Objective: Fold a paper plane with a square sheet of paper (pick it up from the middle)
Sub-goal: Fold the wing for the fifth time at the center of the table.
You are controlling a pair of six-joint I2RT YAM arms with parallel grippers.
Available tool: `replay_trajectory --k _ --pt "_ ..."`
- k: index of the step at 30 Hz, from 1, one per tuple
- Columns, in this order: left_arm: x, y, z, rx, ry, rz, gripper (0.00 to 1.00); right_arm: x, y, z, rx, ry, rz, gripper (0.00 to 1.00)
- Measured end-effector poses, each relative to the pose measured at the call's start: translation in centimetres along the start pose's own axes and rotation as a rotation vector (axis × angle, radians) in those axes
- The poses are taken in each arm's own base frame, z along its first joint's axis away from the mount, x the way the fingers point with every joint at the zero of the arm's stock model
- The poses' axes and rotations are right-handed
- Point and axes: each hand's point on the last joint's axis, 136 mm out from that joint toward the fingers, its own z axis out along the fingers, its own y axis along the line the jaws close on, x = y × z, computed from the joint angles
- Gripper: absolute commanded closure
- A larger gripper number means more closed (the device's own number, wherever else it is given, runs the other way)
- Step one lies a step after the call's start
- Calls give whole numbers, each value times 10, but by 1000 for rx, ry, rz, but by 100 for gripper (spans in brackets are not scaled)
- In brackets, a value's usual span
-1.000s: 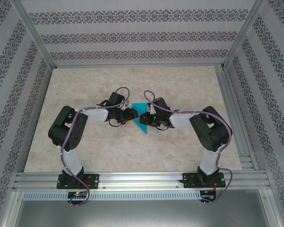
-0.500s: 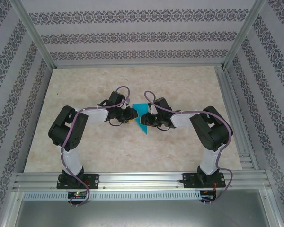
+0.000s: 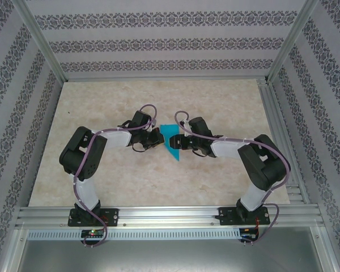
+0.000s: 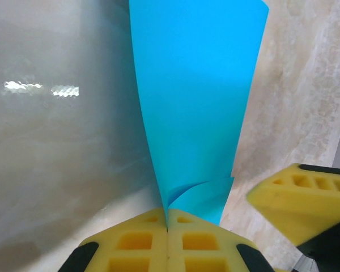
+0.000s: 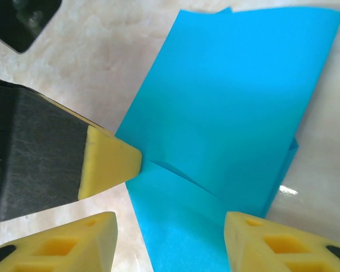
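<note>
- Marble-patterned table (image 3: 102, 181) (set inside an aluminium frame with patterned walls), both arms reaching in toward its middle.
- Sheet of paper (image 3: 172, 139): teal-blue, partly folded, lying between the two grippers about midway between the table's left and right edges and between its near and far edges. The right wrist view shows two layers with a shallow crease across them. The left wrist view shows the sheet rising from the pads with a small curl at its base.
- Left gripper (image 4: 168, 224): yellow pads pressed fully together, pinching one edge of the sheet.
- Right gripper (image 5: 171, 226): jaws parted, one pad on either side of the sheet's near portion, gripping nothing. One left-gripper fingertip sits just beside it.
- Risk 1, slip: the sheet is held by one narrow pinch at an edge (thin paper offers little purchase), so any sideways pull may draw it out of the pads.
- Risk 2, skewed crease: if the right jaws close while the layers are misaligned, the fold would probably set crooked, and later folds would likely follow the error.
- Risk 3, tear or crumple: opposed pulls from both grippers could rip the paper at the pinch or buckle the curled base.
- Risk 4, contact: the fingertips are close together, so a small misjudged approach could knock one gripper against the other.
</note>
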Motion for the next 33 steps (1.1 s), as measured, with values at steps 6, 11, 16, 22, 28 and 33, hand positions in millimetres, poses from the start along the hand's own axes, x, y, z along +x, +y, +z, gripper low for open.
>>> replay_trajectory --k 6,11,16,22,28,33 --pt "0 -2 -4 -24 -20 -2 98 5 12 -15 60 -83 -188 43" --pt "-5 -9 -11 -22 -43 -9 97 15 22 -11 80 -99 -334 45" --pt "-9 -16 -14 -17 -53 -16 97 22 28 3 87 -106 -456 48" --pt "-9 -15 -16 -32 -51 -33 97 29 35 20 95 -141 -590 57" --pt "-8 -12 -16 -47 -51 -43 97 24 21 25 187 -199 -641 60" --pt "-7 -11 -17 -52 -48 -49 97 28 9 29 243 -217 -662 63"
